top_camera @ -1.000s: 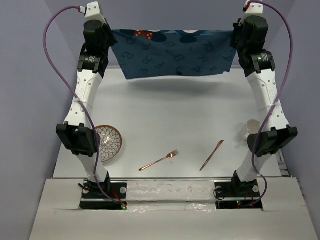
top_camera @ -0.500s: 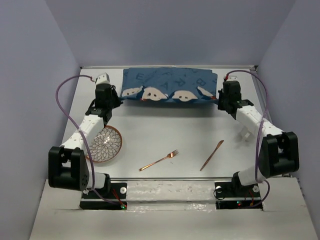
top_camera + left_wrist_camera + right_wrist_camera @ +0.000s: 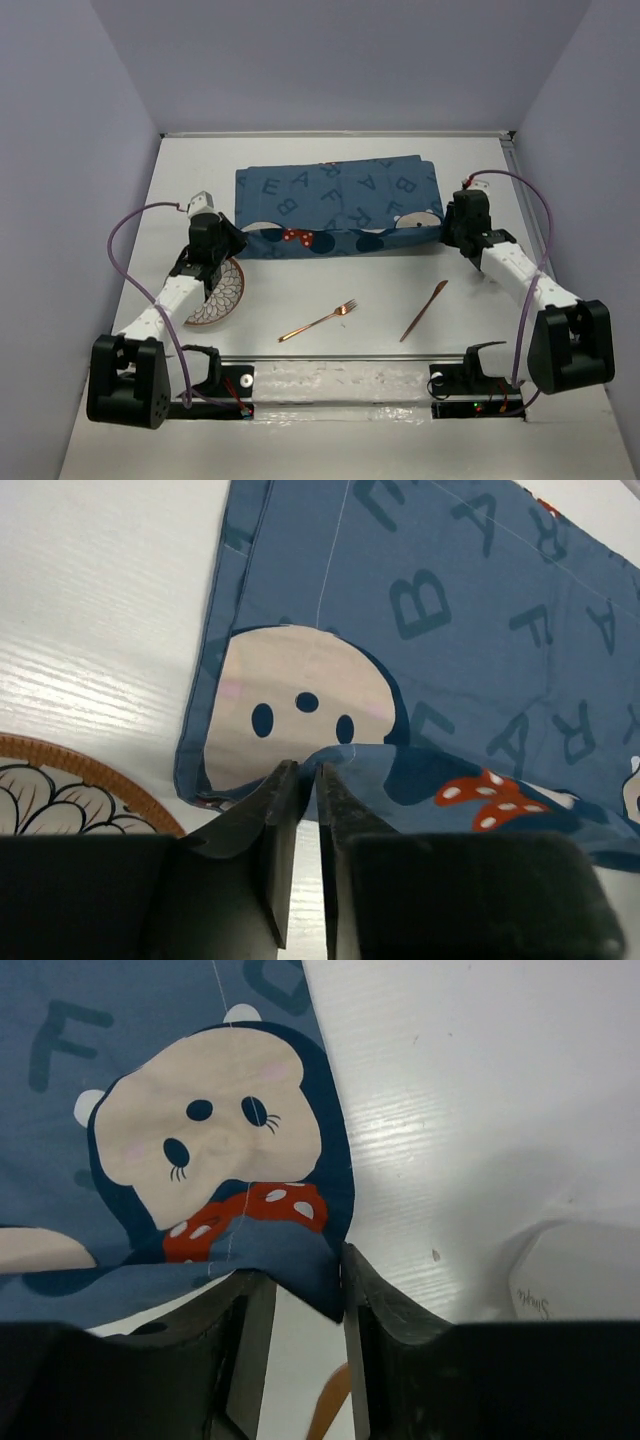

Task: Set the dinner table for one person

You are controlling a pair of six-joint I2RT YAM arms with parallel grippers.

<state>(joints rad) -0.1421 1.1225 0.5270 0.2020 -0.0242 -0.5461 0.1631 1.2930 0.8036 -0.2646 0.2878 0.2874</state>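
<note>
Cloth-laying step: left tool and right tool each begin to open at a near corner of the blue cloth.
It lies partly folded on the bench, beyond both tools; next probably release it fully.

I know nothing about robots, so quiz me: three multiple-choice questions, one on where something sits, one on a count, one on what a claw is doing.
1. The round patterned brown-rimmed plate lies on which side of the copper-coloured fork? A) left B) right C) on top
2. How many copper-coloured utensils lie on the white tabletop? A) one B) two C) four
3. The left gripper is: A) open above the plate B) letting go of the blue letter-printed cloth C) holding the fork
Answers: 1 A, the plate sits well to the fork's left; 2 B, the fork and a slim knife; 3 B, its wrist view shows the jaws slightly apart at a cloth fold.
</note>
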